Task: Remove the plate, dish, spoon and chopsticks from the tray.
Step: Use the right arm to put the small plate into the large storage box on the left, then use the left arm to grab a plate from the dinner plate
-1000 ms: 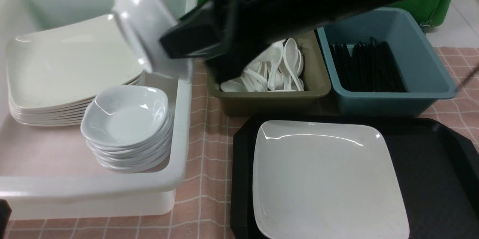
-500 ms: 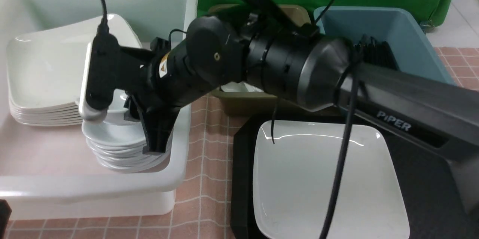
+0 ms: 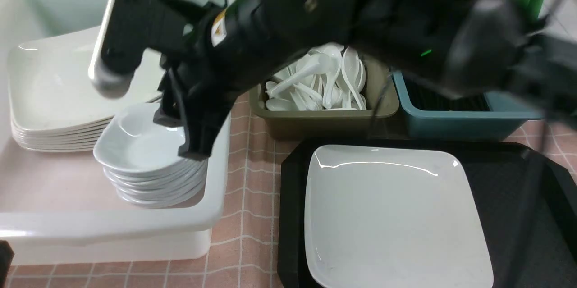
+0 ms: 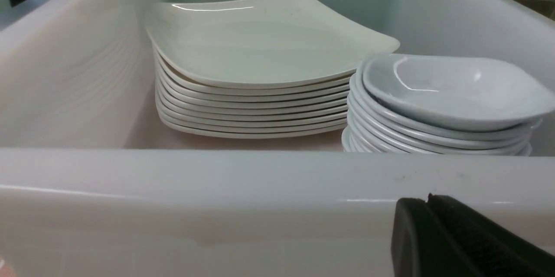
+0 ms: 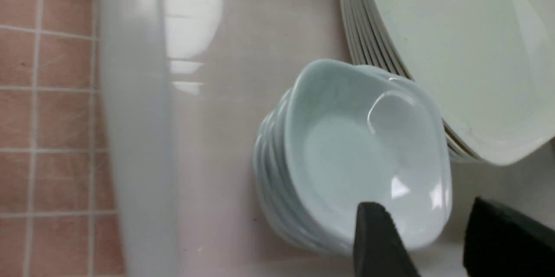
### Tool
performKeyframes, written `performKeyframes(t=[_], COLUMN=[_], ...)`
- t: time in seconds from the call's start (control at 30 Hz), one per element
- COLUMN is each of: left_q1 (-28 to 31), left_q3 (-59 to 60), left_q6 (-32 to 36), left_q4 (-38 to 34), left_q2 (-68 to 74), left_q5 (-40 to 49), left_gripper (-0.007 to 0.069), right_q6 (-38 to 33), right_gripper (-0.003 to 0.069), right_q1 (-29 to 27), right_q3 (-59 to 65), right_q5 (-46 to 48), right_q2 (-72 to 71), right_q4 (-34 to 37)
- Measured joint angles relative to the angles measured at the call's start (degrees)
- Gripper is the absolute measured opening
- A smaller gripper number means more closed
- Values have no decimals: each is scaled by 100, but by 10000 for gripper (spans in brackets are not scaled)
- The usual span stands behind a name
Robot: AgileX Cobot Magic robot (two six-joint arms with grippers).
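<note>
Your right gripper [image 5: 425,204] hung open, empty, above the dish [image 5: 360,151]; the plate [image 3: 392,216] lay right and nearer

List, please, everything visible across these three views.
Large glossy white square plate: one, white, on the tray.
Black rectangular textured serving tray: one, black, near right.
Big white plastic tub: one, white, left.
Stacked white square plates: several, cream-white, in the white tub.
Small bluish-white rounded-square dishes: several stacked, bluish-white, beside those plates.
Olive plastic tub: one, olive, behind the tray.
White glossy soup spoons: many, white, in the olive tub.
Blue plastic tub: one, blue, right of the olive tub.
Thin black chopsticks: a bundle, black, in the blue tub.
Pink checked tablecloth: one, pink, underneath.
Right end effector: one, black, open above the dishes.
Left end effector: one, black, shut, outside the white tub.
</note>
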Motion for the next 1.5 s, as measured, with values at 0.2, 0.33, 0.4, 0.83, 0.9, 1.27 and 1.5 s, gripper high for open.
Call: performKeyframes(t=[0.2, 0.33, 0.4, 0.83, 0.9, 1.27, 1.5], left_q1=[0, 0, 0, -5, -5, -5, -5], left_q3=[0, 0, 0, 0, 0, 0, 0], left_q6=[0, 0, 0, 0, 0, -29, -1398], left_q4=[0, 0, 0, 0, 0, -65, -3152], left_q2=[0, 0, 0, 0, 0, 0, 0], left_q5=[0, 0, 0, -6, -6, -6, -543], left_gripper=[4, 4, 4, 4, 4, 4, 4], right_q6=[942, 1844, 2501, 3858, 3864, 3983, 4005], right_gripper=[256, 63, 30, 30, 30, 30, 30], right_q1=[0, 0, -78, -2565, -2910, -3282, -3282], right_q3=[-4, 44, 188, 3973, 4858, 8229, 8975], right_q5=[1301, 2245, 2245, 2210, 2048, -863, -1644], right_q2=[-977, -1608, -1977, -4609, -5041, -8010, -9806], right_q4=[-343, -1370, -1958, -1600, -1327, -819, -810])
